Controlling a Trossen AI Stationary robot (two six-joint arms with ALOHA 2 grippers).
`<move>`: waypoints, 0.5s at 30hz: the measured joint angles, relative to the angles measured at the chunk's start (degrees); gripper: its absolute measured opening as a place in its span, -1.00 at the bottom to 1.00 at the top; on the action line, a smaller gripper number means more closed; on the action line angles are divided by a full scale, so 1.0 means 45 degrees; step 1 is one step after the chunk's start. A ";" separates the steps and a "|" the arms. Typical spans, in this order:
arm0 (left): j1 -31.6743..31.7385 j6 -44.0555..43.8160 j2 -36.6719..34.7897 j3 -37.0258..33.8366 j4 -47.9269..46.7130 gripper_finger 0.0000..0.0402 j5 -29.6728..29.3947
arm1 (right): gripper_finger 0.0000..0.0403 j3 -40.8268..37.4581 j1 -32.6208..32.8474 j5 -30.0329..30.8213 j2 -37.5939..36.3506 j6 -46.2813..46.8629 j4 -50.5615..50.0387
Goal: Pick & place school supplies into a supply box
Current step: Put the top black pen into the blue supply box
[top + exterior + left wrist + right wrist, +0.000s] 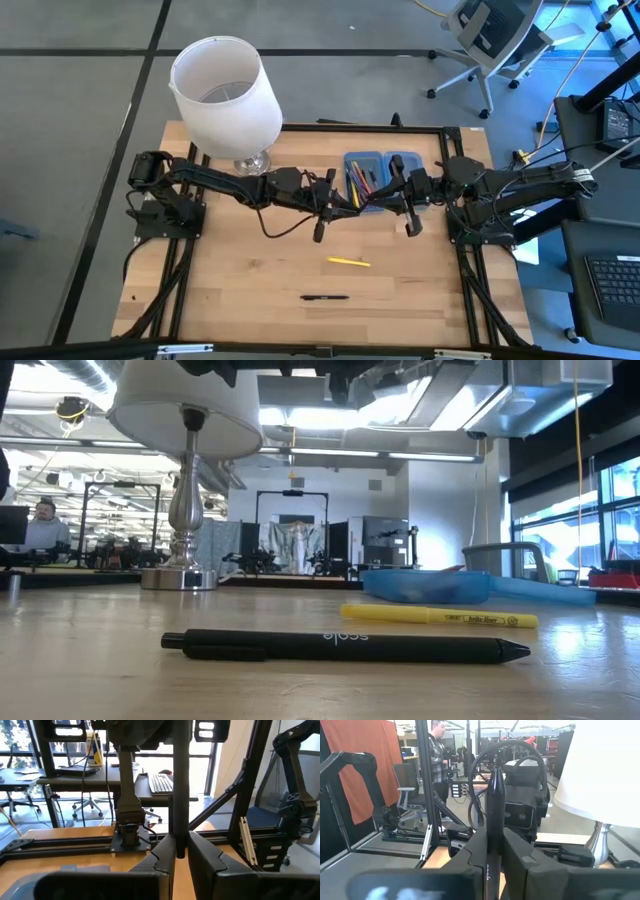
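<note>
Overhead straight down, table-level across, two wrist close-ups

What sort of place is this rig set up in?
Probably a robotics lab in an open office: other arm rigs stand on benches behind, with a desk keyboard, a swivel chair and a person.

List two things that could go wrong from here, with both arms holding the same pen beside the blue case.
1. The left claw and the right claw, both shut on the same black pen, hang close together beside the blue case; they might collide.
2. The pen stands upright in the claws, so on release it may tip past the case's rim, especially as other pens already lie inside.
</note>
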 joint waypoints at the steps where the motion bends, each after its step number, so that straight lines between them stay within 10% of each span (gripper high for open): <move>1: 0.0000 0.0089 0.0000 0.0000 -0.0005 -0.84 -0.0040 | -0.80 0.0000 0.0000 -0.0008 0.0000 0.0043 0.0004; 15: 0.0019 0.0686 -0.0022 0.0053 -0.2605 -0.84 0.0074 | -0.80 -0.0005 0.0003 0.1070 0.0044 0.0530 -0.1794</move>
